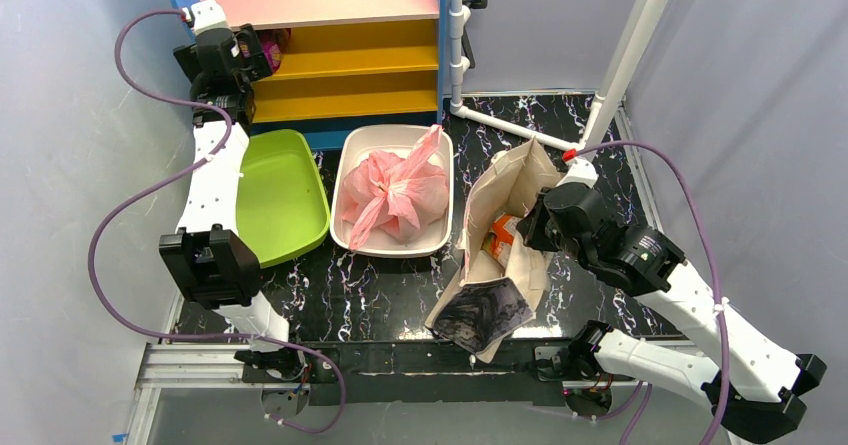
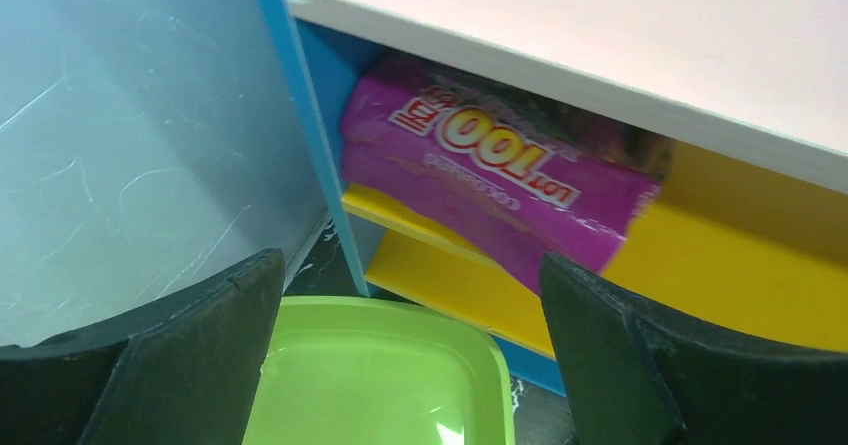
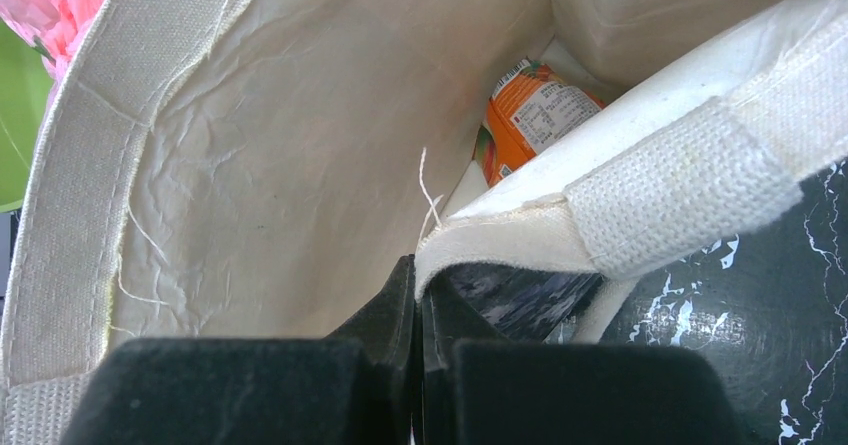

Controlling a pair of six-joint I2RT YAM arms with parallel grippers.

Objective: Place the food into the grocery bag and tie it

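Nearest the bases, the rim of the beige canvas tote point(image 1: 495, 265) is being pinched by the right tool point(image 3: 418, 285), whose jaws are being pressed fully together on the fabric. An orange carton point(image 3: 530, 115) is lying inside. Only a cloth edge is being gripped, so any pull is risking the tote being tipped and the carton spilled. At mid-counter point(image 1: 390, 285), the pink grocery bag point(image 1: 395, 193) is being carried in a white tray point(image 1: 390, 251), gathered at its top. The food inside cannot be made out. Beside it, nothing is showing in a green tray point(image 1: 285, 200). Farthest off, the left tool point(image 2: 410, 275) is being held wide open on nothing, facing a purple packet point(image 2: 490, 180) on the shelf point(image 1: 340, 70).
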